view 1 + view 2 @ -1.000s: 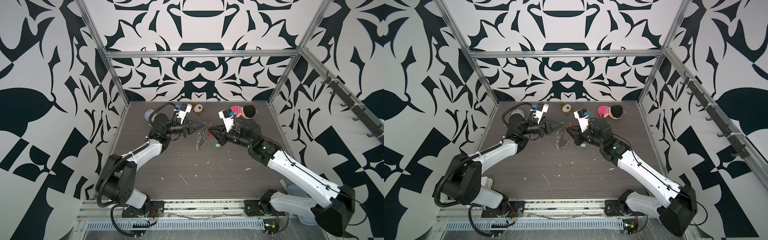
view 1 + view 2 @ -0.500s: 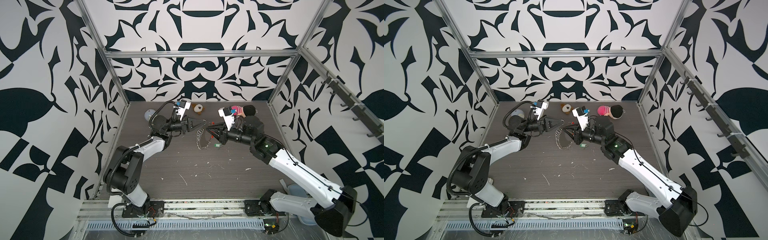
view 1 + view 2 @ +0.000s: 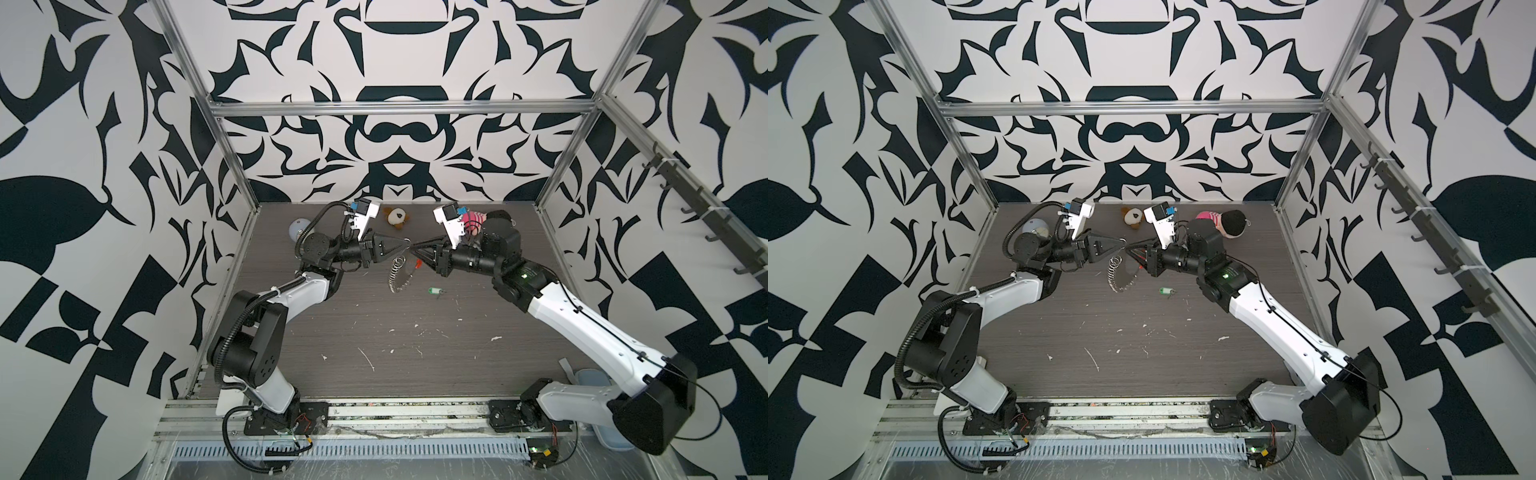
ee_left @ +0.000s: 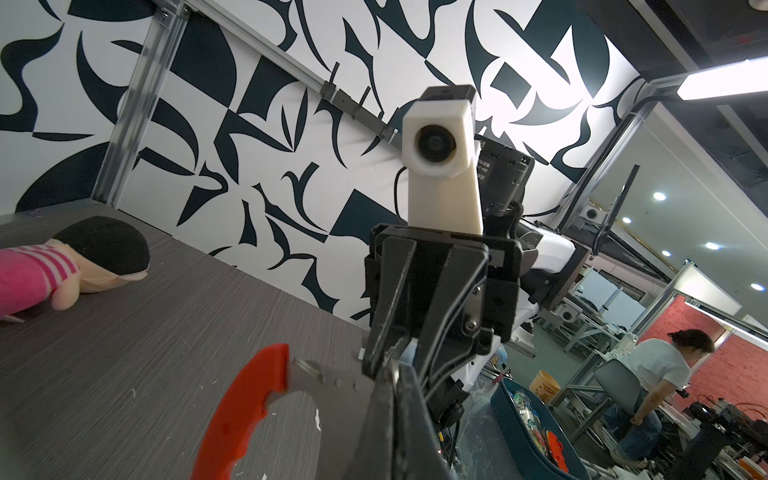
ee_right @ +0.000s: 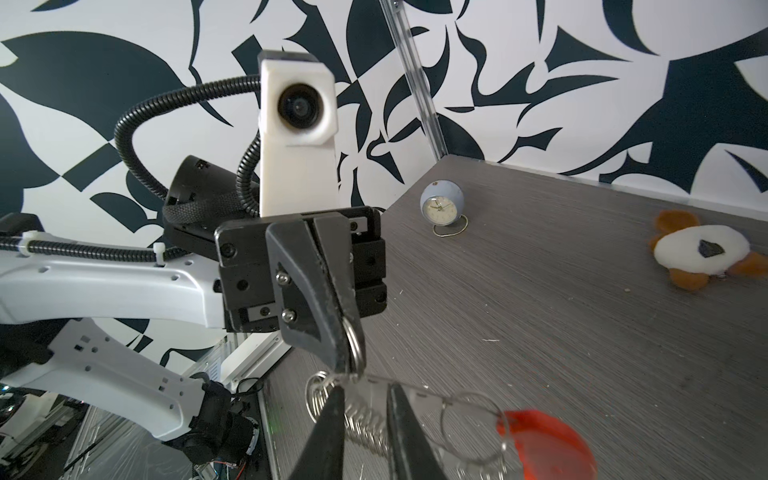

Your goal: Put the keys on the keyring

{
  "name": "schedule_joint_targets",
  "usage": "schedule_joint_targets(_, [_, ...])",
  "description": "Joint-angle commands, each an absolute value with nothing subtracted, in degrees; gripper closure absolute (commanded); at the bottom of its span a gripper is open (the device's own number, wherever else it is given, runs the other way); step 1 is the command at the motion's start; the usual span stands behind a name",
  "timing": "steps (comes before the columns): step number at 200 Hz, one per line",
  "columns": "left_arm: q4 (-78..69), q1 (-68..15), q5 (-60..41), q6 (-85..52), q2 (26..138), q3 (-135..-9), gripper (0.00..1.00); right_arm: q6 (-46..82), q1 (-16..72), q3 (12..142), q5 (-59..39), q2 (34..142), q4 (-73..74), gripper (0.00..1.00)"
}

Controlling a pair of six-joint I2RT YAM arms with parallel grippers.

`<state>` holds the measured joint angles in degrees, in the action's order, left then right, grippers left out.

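Key lies loose near keyring. Keyring dangles, its top clenched in left gripper. Right gripper is narrowly parted astride it; whether it pinches is unclear. Risk: keyring swings or slips between the 2 grippers, spoiling threading.

Bright, even light, faint shadows.
Top views sharp edge to edge; in the left wrist view a ceiling light flares over the wall, lines bow, nearest parts blur.
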<state>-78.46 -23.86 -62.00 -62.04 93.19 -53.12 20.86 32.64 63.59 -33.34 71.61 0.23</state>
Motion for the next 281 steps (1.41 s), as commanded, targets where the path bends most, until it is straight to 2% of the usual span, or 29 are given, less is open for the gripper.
schedule_joint_targets(1, [-82.5, -23.6, -62.3, -62.2, 91.7, -54.0, 1.0, 22.4, 32.7, 66.4, -36.1, 71.4, 4.0, 0.78])
schedule_joint_targets(72, [-82.5, -23.6, -62.7, -62.5, 90.9, -53.5, 1.0, 23.8, 32.6, 67.8, -37.7, 73.6, 5.9, 0.79])
schedule_joint_targets(93, [-82.5, -23.6, -62.8, -62.5, 90.6, -53.1, 1.0, 24.5, 32.6, 68.5, -38.2, 74.8, 7.1, 0.85])
schedule_joint_targets(115, [-82.4, -23.5, -62.9, -62.5, 90.3, -52.6, 1.0, 25.7, 32.6, 69.1, -39.3, 76.4, 8.5, 1.0])
schedule_joint_targets(169, [-79.1, -21.5, -62.3, -60.2, 90.0, -51.4, 1.0, 27.5, 32.6, 67.9, -39.6, 79.0, 12.8, 1.0])
schedule_joint_targets(209, [-65.6, -19.1, -58.0, -48.1, 86.9, -48.1, 0.87, 28.2, 32.6, 64.3, -32.9, 80.5, 18.5, 1.0])
schedule_joint_targets(245, [-43.4, -19.1, -51.0, -31.2, 81.7, -47.6, 0.82, 28.9, 32.6, 61.3, -28.3, 83.0, 25.8, 1.0])
schedule_joint_targets(281, [-33.4, -19.1, -45.3, -23.8, 78.6, -47.7, 0.77, 27.5, 32.6, 60.6, -27.5, 85.4, 28.1, 1.0])
